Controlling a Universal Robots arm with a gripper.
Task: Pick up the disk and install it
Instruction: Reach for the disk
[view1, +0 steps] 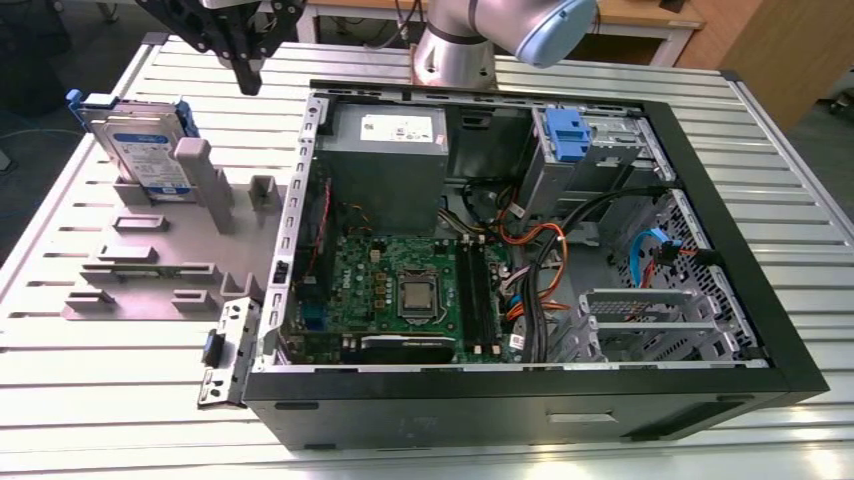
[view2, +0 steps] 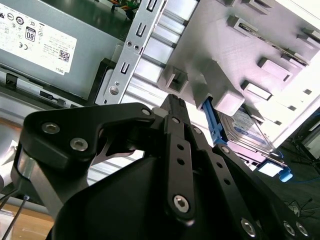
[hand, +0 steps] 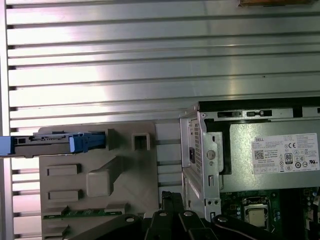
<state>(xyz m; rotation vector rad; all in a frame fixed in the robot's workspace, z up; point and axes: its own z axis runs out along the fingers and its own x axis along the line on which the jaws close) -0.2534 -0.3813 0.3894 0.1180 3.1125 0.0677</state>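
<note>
The disk (view1: 140, 150), a silver drive with a white-and-blue label in a blue bracket, stands on edge in a grey holder (view1: 160, 260) at the exterior view's left. The first wrist view shows the disk (hand: 50, 144) edge-on, and the second wrist view shows its label (view2: 245, 127) behind the holder's posts (view2: 225, 45). My gripper (view1: 247, 75) hangs above the table between the holder and the computer case's rear corner, apart from the disk. Its black fingers (view2: 172, 102) meet at the tips with nothing between them.
An open computer case (view1: 747, 300) lies on the slatted metal table (view1: 120, 400), with a power supply (view1: 387, 140), a motherboard (view1: 400, 290) and cables inside. A blue clip (view1: 567, 135) sits in the drive bay at the far corner. The arm's base (view1: 461, 50) stands behind the case.
</note>
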